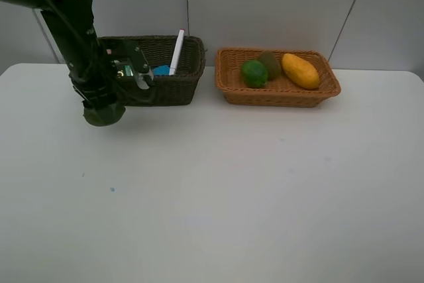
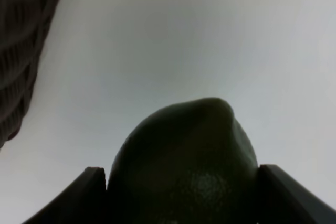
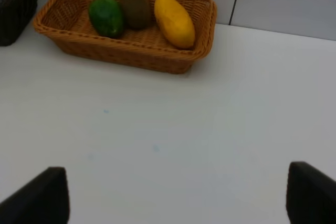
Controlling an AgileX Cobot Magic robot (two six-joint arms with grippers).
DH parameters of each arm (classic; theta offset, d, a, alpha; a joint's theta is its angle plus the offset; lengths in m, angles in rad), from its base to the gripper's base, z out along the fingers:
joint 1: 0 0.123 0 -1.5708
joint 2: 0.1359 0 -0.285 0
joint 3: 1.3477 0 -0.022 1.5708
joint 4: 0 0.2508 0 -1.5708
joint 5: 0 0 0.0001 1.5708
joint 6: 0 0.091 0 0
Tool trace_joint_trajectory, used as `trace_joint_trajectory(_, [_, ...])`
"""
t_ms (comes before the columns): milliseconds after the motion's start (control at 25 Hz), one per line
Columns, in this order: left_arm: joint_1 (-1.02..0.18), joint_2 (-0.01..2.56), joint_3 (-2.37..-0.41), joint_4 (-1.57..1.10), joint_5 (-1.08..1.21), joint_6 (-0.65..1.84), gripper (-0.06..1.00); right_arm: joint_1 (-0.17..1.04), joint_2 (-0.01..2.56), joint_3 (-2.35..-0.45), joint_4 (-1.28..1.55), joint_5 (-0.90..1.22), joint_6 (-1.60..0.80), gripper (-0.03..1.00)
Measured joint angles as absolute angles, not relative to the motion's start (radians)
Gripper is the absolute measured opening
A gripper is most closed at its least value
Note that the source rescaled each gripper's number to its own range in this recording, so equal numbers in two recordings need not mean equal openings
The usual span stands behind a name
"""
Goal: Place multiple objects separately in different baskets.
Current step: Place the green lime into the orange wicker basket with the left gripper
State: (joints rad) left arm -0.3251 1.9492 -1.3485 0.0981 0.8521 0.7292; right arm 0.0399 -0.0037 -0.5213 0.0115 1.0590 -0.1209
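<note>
My left gripper (image 1: 103, 112) is shut on a dark green round fruit (image 1: 101, 116), at the front left corner of the deep olive-brown basket (image 1: 175, 89). In the left wrist view the fruit (image 2: 184, 145) fills the gap between the two fingers (image 2: 84, 192). That basket holds a white marker (image 1: 177, 51) and a blue eraser block (image 1: 161, 69). The shallower orange-tan basket (image 1: 278, 97) holds a second green fruit (image 1: 254, 73), a brown kiwi (image 1: 269, 63) and a yellow mango (image 1: 300, 71). My right gripper (image 3: 178, 198) is open over bare table.
A white table (image 1: 232, 190) carries both baskets at its back, against a pale wall. The right wrist view shows the tan basket (image 3: 121, 56) ahead and a corner of the dark basket (image 3: 16, 9). The dark basket's wall (image 2: 21, 51) lies close beside the held fruit.
</note>
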Motion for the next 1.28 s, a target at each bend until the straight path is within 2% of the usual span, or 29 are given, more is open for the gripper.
trace_joint_trajectory(160, [-0.353, 1.947, -1.474, 0.008, 0.92, 0.724, 0.7, 0.04, -0.004, -0.521, 0.012, 1.059, -0.121, 1.0])
trace_joint_trajectory(320, [-0.444, 1.946, -1.574, -0.039, 0.902, 0.69, 0.7, 0.04, -0.004, -0.521, 0.012, 1.059, -0.121, 1.0])
trace_joint_trajectory(640, [-0.638, 1.946, -1.676, -0.058, 0.538, 0.461, 0.7, 0.04, -0.004, -0.521, 0.012, 1.059, -0.121, 1.0])
trace_joint_trajectory(1280, [-0.662, 2.18, -1.684, -0.119, 0.114, 0.331, 0.7, 0.04, -0.004, -0.521, 0.012, 1.059, -0.121, 1.0])
